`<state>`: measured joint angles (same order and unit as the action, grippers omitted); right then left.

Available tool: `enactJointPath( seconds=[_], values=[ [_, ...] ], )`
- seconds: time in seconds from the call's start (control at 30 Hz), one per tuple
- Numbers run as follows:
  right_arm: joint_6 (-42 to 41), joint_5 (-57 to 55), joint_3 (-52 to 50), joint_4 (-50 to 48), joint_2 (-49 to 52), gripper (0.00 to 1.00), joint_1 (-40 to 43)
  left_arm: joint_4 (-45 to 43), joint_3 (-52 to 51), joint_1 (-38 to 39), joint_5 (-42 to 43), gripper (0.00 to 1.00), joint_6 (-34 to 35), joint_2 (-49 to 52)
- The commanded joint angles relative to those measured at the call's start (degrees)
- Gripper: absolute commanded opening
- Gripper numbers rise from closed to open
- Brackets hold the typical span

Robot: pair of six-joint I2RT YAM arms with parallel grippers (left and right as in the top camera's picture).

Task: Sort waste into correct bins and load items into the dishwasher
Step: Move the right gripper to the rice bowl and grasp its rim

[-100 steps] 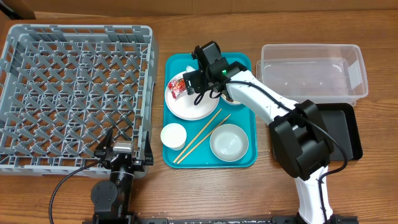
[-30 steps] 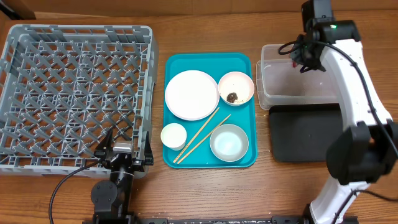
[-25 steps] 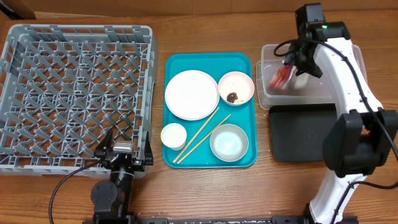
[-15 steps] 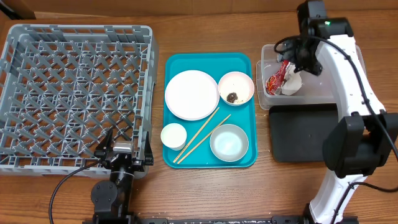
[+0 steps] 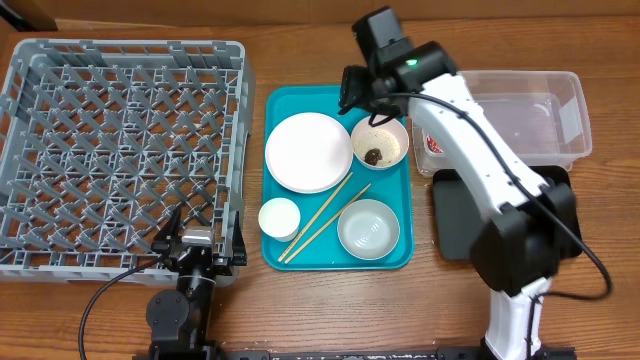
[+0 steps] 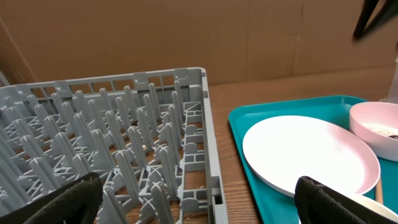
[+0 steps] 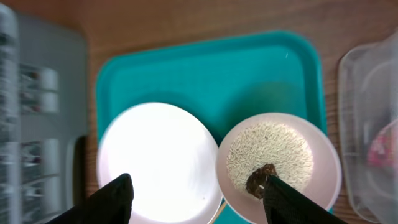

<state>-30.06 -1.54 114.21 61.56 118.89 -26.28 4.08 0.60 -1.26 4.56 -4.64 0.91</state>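
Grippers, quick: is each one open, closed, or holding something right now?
Left gripper: open, holding nothing.
Right gripper: open, holding nothing.

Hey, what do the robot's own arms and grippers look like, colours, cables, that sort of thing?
The right arm has white shells with black joints, a green light near the wrist and a thin black cable. The left arm is black with a silver block and a dark trailing cable. The left gripper and right gripper each have matte black, round-tipped fingers.
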Motion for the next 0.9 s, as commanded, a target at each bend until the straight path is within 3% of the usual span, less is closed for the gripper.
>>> enactJointPath(
  seconds=[0.0, 0.5, 0.87],
  values=[
    [-1.6, -2.27, 0.55, -0.26, 5.42, 0.66, 0.57, -0.02, -0.33, -0.33, 0.59, 1.0, 0.37, -0.59],
    [0.02, -1.38, 0.35, -0.52, 13.22, 0.56, -0.37, -0.02, -0.33, -0.33, 0.59, 1.0, 0.37, -0.59],
    [-0.17, -1.38, -2.95, -0.63, 13.46, 0.33, -0.96, -0.04, -0.33, -0.33, 0.59, 1.0, 0.37, -0.59]
  ],
)
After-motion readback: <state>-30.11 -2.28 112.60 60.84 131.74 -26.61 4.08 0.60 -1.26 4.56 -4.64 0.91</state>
